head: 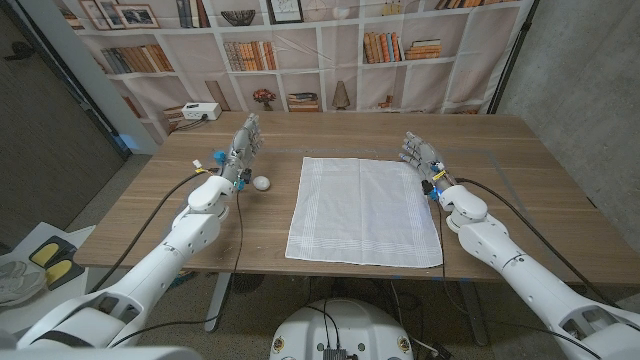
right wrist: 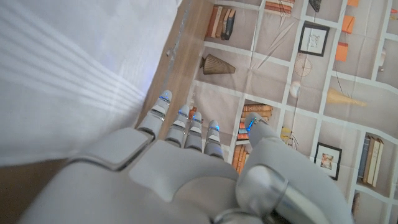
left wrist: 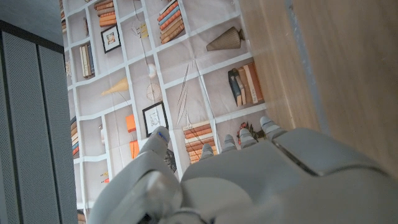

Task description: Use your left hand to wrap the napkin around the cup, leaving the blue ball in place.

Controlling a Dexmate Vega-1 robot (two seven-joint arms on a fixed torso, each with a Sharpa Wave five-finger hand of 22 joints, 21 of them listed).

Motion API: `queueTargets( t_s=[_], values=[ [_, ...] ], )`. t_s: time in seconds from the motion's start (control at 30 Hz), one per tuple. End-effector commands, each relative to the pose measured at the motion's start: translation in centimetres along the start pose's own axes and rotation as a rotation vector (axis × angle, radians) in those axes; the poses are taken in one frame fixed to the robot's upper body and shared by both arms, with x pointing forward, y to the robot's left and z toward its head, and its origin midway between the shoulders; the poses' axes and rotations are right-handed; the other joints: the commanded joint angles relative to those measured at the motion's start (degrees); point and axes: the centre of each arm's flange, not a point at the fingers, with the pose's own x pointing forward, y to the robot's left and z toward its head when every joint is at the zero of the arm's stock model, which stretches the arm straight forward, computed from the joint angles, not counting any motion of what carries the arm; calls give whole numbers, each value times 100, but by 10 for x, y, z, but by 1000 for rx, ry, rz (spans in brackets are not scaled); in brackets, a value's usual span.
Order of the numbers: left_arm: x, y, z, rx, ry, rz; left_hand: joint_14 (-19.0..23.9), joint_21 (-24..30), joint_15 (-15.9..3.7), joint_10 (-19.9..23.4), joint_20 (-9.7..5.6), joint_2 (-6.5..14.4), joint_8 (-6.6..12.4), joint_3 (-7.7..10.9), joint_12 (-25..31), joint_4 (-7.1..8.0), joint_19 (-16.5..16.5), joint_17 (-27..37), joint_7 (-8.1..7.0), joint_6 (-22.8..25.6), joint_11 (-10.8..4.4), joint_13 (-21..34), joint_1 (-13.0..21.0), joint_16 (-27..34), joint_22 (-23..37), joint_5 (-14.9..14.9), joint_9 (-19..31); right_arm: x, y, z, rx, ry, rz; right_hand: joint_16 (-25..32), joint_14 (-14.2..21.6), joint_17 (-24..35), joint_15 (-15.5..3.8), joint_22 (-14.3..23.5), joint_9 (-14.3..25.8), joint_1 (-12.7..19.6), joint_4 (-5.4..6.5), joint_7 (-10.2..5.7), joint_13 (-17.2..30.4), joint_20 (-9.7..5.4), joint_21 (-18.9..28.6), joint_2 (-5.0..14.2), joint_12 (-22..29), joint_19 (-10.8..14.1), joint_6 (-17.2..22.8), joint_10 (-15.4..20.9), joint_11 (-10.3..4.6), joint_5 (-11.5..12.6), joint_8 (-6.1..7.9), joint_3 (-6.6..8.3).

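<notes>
We see a white napkin [head: 364,211] spread flat on the wooden surface [head: 500,140], lying at its middle and reaching almost to the near edge. Its cloth shows faint woven stripes along the borders, which also appear in the right wrist view [right wrist: 68,68]. A small white ball [head: 262,182] sits on the bare wood just beside the napkin's left border, close to its far left corner and apart from the cloth. We see no blue on it, and we see no cup on the surface.

Our left hand [head: 243,146] stands above the surface near the left edge, just beyond the ball, its fingers extended toward the far edge and holding nothing. In the left wrist view this hand [left wrist: 249,180] points at a bookshelf backdrop [left wrist: 155,74] behind the surface, fingers loosely apart.

Our right hand [head: 419,155] stands near the napkin's far right corner, just beside the cloth, fingers extended and empty. In the right wrist view its fingertips [right wrist: 186,121] lie side by side with small gaps, the thumb set apart, beside the napkin's edge.

A white box [head: 199,111] with dark buttons sits at the far left corner of the surface, well apart from both hands.
</notes>
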Motion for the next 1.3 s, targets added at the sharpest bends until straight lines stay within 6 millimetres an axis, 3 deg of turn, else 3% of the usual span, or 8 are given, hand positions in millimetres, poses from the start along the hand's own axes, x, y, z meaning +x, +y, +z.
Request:
queueTargets(
  t_s=[0.03,0.1,0.13,0.37,0.57,0.93,1.3],
  values=[
    [-3,57,-4,65,-13,60,170,204,-146,-217,131,-47,84,14,73,-79,537,1,-130,-91,-57,19,65,109,10,27,27,-12,71,77,-135,-185,-152,33,30,24,16,16,21,40,-9,2,23,0,44,-9,37,16,38,33,0,20,25,36],
    [-2,57,-4,65,-15,54,538,304,-80,-172,340,-69,89,8,102,-149,867,0,-182,-90,-85,15,90,179,8,20,28,-11,70,77,-132,-187,-154,31,23,25,11,17,21,40,-13,0,23,0,45,-8,35,11,34,28,0,20,22,33],
    [-1,58,-4,74,-13,57,560,295,-59,-149,366,-71,88,8,111,-158,856,0,-206,-95,-92,15,94,177,8,20,28,-10,69,78,-134,-189,-156,30,18,25,4,18,21,40,-17,5,22,1,47,-8,35,12,37,29,11,20,22,31],
    [4,56,0,110,-22,64,509,192,6,41,315,-86,127,6,175,-221,663,2,-200,21,-56,17,122,101,9,17,29,-9,57,81,-150,-214,-174,47,44,26,-15,23,21,41,-42,9,19,6,63,-7,41,10,97,51,15,16,35,16],
    [7,50,7,189,-5,68,751,172,203,476,381,-104,223,-16,305,-273,688,26,-42,462,115,42,105,151,24,8,34,-11,42,83,-167,-225,-184,72,93,25,-31,28,21,54,-80,21,15,13,88,12,74,30,220,152,47,15,66,4],
    [6,21,16,319,49,59,1256,321,182,781,408,-146,215,-12,370,-383,1102,48,6,755,137,72,154,261,58,-2,45,-22,9,80,-163,-228,-192,119,183,28,-12,33,21,79,-132,100,10,35,119,59,116,63,403,298,106,21,103,-5],
    [-11,-3,32,476,63,59,1404,341,148,841,392,-229,159,-28,373,-464,1155,58,-61,669,127,82,197,278,73,-6,49,-36,-8,84,-169,-249,-185,137,214,33,-5,35,22,86,-157,106,8,25,129,78,128,72,431,354,134,23,93,-14]
  ],
)
